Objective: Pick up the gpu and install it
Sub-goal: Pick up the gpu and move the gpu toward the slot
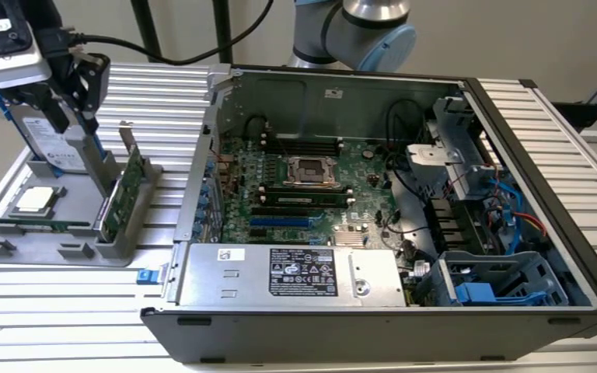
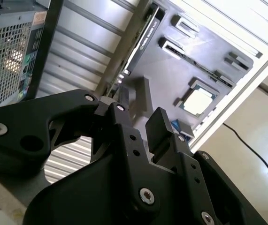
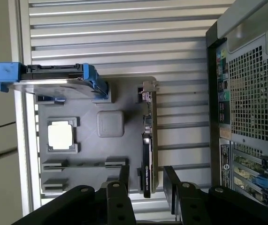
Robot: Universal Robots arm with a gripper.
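In the exterior view the gpu (image 1: 128, 194) stands on its long edge in a slot of the grey moulded tray (image 1: 29, 252), at the exterior view's left of the open computer case (image 1: 382, 326). Its green board faces the case and its silver bracket rises at the far end. The gripper (image 1: 75, 116) hangs above the tray's far side, close to the blue-framed hard drive (image 1: 41, 136) and apart from the card. In the second wrist view the 2 black fingers (image 2: 159, 126) stand apart with nothing between them. The gpu (image 2: 141, 44) lies beyond them as a thin dark strip on the matt grey tray. In the first wrist view the card (image 3: 148, 140) shows edge-on, black cooler on 1 face and board on the other, with the bright bracket (image 3: 149, 86) at its far end. The open claw (image 3: 148, 180) lines up astride its near end, though whether it is low enough to touch I cannot tell. I judge the card to be light and stiff, but fragile: bare solder and small parts on 1 face, thin plastic or fins on the other. The safest hold is probably across the 2 flat faces near the upper edge, squarely, since the smooth faces may slip under a tilted grip.
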